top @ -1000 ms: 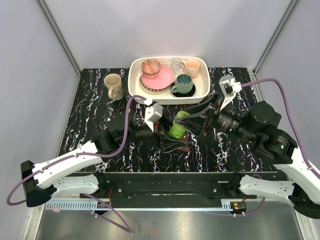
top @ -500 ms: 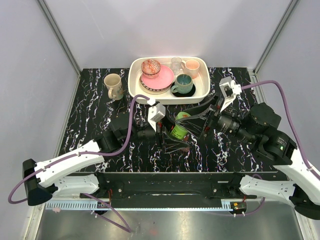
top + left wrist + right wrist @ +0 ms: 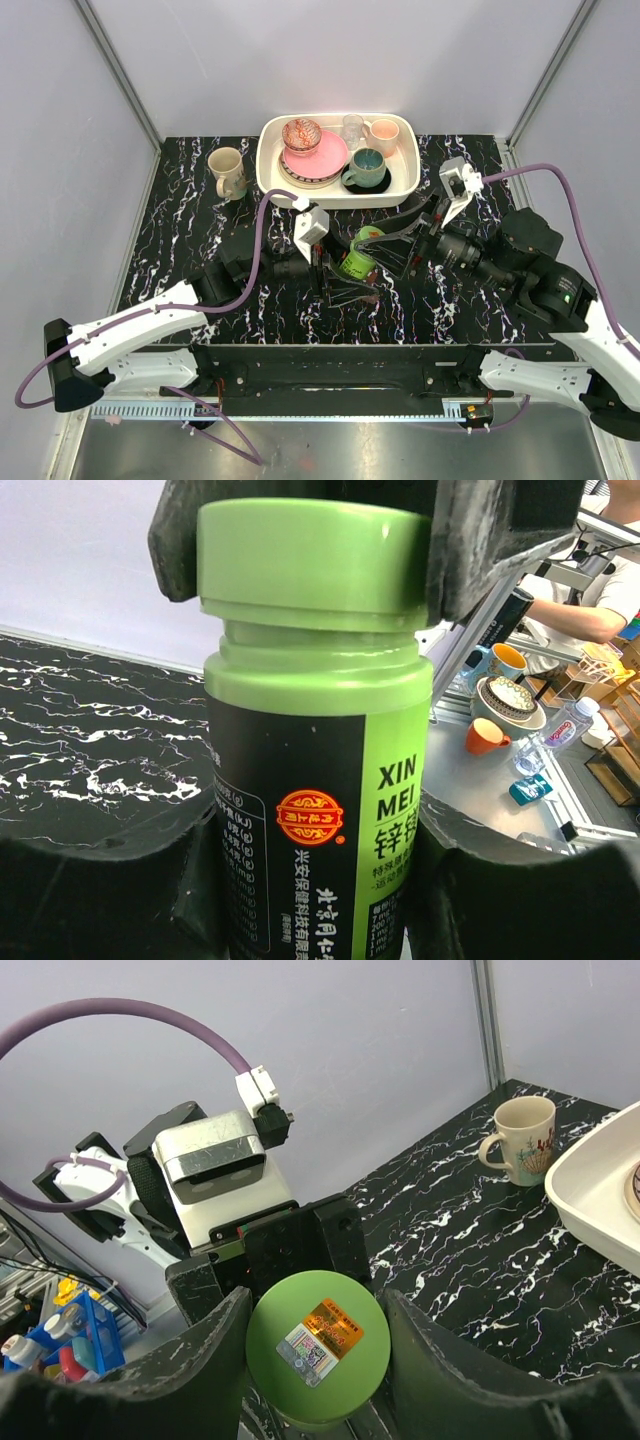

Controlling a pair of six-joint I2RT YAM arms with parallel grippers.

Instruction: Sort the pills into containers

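1. Where the two arms meet at the centre of the tabletop [image 3: 180,230], we see a green pill bottle [image 3: 354,262] gripped from both sides.
2. The left end effector [image 3: 345,270] comes in from 8 o'clock. It is clenched on the bottle's black-labelled body, and its wrist view shows dark fingers [image 3: 100,880] pressed against both sides of the label.
3. The right end effector [image 3: 368,236] comes in from 4 o'clock and is clenched on the green cap [image 3: 318,1355]. Its own view shows a finger [image 3: 200,1360] hugging the cap at 9 o'clock and another at 3 o'clock.
4. From above, the bottle leans with its cap towards 1 o'clock and its base towards 7 o'clock.
5. The cap sits on the bottle's neck.
6. A small reddish-brown case [image 3: 362,296] lies on the tabletop at 6 o'clock of the bottle. It is just beside the left fingertips and too small for us to make out its compartments.
7. A white tray [image 3: 270,175] of crockery stands at 12 o'clock, well apart from the bottle.
8. A beige mug [image 3: 227,172] stands at 9 o'clock of the tray.
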